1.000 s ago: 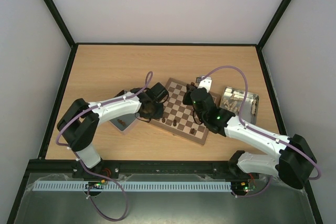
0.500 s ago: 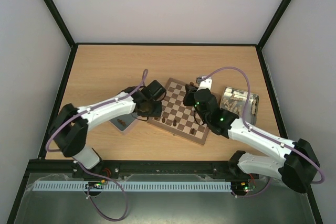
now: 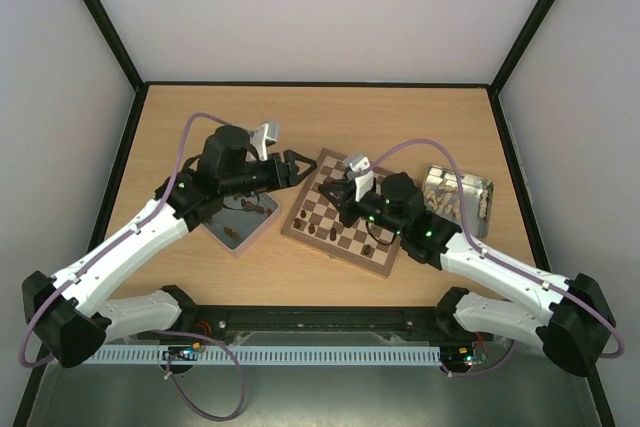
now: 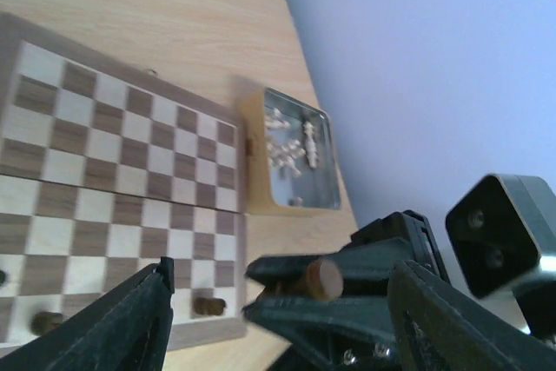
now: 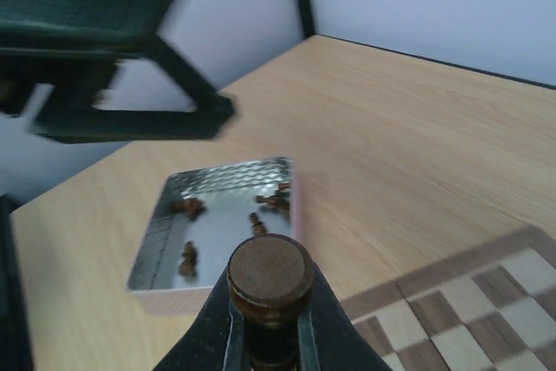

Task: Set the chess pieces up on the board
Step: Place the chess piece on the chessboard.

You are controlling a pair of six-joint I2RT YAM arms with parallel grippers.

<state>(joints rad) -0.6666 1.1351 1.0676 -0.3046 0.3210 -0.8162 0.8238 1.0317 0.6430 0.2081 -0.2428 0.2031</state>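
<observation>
Right, R pincer (image 5: pixel 271 336) is clenched on a dark piece (image 5: pixel 270 277), held above the board (image 3: pixel 336 249), left part. Lower it upright, centred on its sq, w/o nudging pieces (image 3: pixel 333 235) standing nearby. L pincer (image 3: pixel 296 163) gapes, holding nothing, raised just beyond the board's left edge.

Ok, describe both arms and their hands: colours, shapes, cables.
The left arm and right arm have white link shells with black joints. A purple cable loops along each. The left hand and right hand are black, each with two tapered fingers and a pale camera bracket behind. Small green lights glow on the right arm.
</observation>
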